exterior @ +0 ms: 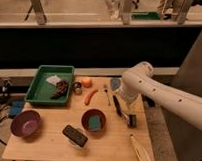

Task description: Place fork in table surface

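A white robot arm [159, 92] reaches in from the right, its pincer [131, 119] open and empty, well above the right side of the wooden table [47, 145]. The slim silvery fork [107, 94] lies flat on the table between an orange carrot [90, 96] and a black-handled utensil [117, 104], apart from the pincer.

End effector [131, 119] raised at right, fingers spread

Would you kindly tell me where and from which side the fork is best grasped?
Grip the fork mid-handle from straight above, jaws across its thin width: it lies flat on the table surface between carrot and black-handled utensil. The gripper hangs open just past that utensil.
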{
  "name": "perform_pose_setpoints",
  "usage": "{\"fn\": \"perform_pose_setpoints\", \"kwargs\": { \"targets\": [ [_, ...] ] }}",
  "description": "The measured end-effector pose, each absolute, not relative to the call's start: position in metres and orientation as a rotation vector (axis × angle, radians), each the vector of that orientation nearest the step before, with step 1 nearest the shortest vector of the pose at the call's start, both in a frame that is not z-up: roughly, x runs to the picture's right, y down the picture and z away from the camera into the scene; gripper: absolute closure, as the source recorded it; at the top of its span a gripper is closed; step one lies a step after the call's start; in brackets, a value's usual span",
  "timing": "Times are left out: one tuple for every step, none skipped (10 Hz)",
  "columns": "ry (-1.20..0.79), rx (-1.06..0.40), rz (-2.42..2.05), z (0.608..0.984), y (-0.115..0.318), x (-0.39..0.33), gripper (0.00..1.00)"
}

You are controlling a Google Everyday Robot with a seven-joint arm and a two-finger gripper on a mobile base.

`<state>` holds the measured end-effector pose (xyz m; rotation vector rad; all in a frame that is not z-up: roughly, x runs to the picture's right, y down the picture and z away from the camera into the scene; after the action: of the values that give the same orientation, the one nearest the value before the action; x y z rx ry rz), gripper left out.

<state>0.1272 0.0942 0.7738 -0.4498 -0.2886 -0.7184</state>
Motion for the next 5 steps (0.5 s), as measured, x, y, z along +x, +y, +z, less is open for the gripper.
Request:
{"fn": "perform_pose_setpoints", "kwargs": {
  "targets": [
    [-0.286,-0.423,-0.762,0.779,0.089,0.126,0.20],
    [-0.279,-0.398,-0.800,0.786,0.080,0.125,0.20],
    [-0.278,-0.380,-0.825,0.792,0.071,0.122,0.20],
    [-0.285,-0.358,-0.860,0.801,0.059,0.119,0.20],
    [-0.295,-0.342,-0.916,0.808,0.050,0.119,0.20]
  ]
}}
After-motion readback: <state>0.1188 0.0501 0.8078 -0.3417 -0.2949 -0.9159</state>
